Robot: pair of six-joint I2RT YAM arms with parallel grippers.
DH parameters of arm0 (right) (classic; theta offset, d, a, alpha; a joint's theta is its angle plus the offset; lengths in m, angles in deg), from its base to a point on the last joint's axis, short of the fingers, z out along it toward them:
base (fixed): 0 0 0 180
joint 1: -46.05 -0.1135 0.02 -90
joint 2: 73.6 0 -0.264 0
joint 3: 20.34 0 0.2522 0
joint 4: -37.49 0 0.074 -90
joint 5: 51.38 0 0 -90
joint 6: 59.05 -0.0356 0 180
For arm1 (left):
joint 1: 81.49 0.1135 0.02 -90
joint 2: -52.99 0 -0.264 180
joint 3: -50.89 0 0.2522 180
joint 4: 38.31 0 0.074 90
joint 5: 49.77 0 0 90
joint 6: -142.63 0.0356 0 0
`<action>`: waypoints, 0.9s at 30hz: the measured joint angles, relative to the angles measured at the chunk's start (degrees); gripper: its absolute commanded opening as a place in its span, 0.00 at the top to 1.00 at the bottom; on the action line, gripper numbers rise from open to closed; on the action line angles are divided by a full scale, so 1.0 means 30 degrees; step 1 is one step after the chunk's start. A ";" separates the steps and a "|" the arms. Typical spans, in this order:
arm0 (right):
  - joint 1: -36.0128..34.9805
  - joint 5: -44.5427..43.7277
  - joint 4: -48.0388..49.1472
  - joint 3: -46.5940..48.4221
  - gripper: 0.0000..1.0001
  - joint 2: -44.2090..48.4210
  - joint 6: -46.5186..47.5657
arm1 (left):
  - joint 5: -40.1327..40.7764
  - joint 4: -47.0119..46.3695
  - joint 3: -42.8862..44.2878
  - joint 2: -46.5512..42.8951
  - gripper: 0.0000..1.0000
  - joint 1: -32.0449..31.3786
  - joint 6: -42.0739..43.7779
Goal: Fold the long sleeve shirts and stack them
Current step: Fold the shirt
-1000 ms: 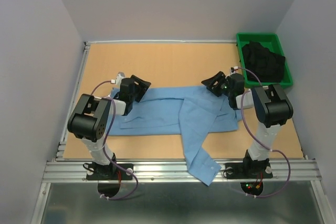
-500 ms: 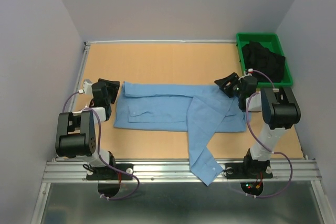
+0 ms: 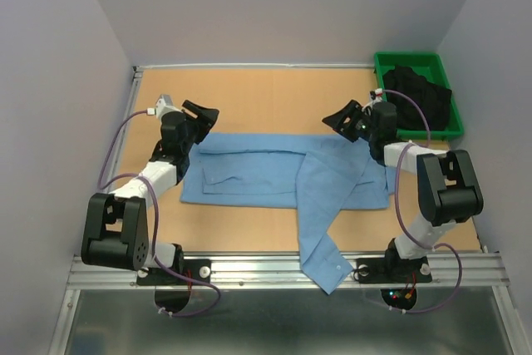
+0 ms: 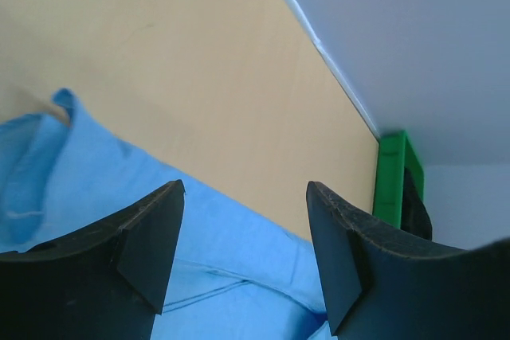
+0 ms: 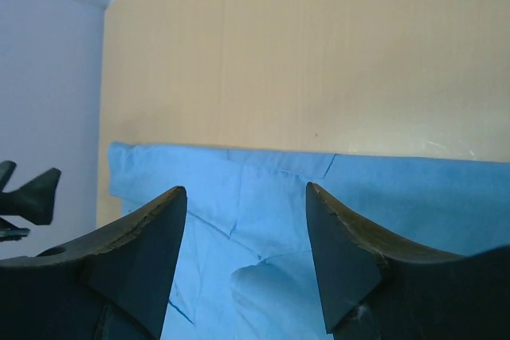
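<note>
One light blue, thin-fabric long sleeve dress shirt (image 3: 274,176) lies partly folded across the middle of the tan wooden table (image 3: 274,97). One cuffed sleeve (image 3: 324,263) trails over the table's near edge.

There are two black end effectors. The left end effector (image 3: 205,119) hovers at the shirt's far left corner, its jaws spread and gripping nothing. The right end effector (image 3: 340,125) hovers over the shirt's far edge toward the right, also released and empty.

One green plastic bin (image 3: 407,57) sits at the table's far right corner, holding a bundle of black cloth (image 3: 420,97).

Half a second earlier the left end effector was nearer the table's left edge. The right one has risen slightly. The shirt lies as before.
</note>
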 measured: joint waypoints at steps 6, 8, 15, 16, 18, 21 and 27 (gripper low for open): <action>-0.1639 -0.1501 -0.4874 0.1290 0.33 0.1945 0.2368 | 0.0160 0.1617 0.1705 0.0270 0.20 -0.2375 0.1639; -0.1705 -0.1880 -0.6441 0.1290 0.33 0.2710 0.3220 | 0.0306 0.2361 0.2135 0.0379 0.18 -0.3242 0.2404; -0.1945 -0.3330 -1.2590 0.1086 0.33 0.5136 0.5741 | 0.1158 0.4422 0.2667 0.0743 0.17 -0.5639 0.4408; -0.2047 -0.3490 -1.3092 0.0940 0.33 0.5421 0.5909 | 0.1384 0.4612 0.2674 0.1086 0.18 -0.5632 0.4437; -0.2193 -0.3920 -1.3996 0.0423 0.33 0.5923 0.6149 | 0.1690 0.5340 0.2907 0.1909 0.17 -0.5610 0.4408; -0.2222 -0.4510 -1.4899 -0.0080 0.34 0.5887 0.6295 | 0.2127 0.6958 0.3869 0.3920 0.17 -0.5479 0.4167; -0.2229 -0.5501 -1.5001 -0.0211 0.34 0.3599 0.6579 | 0.2448 0.8684 0.4663 0.5931 0.17 -0.4932 0.3504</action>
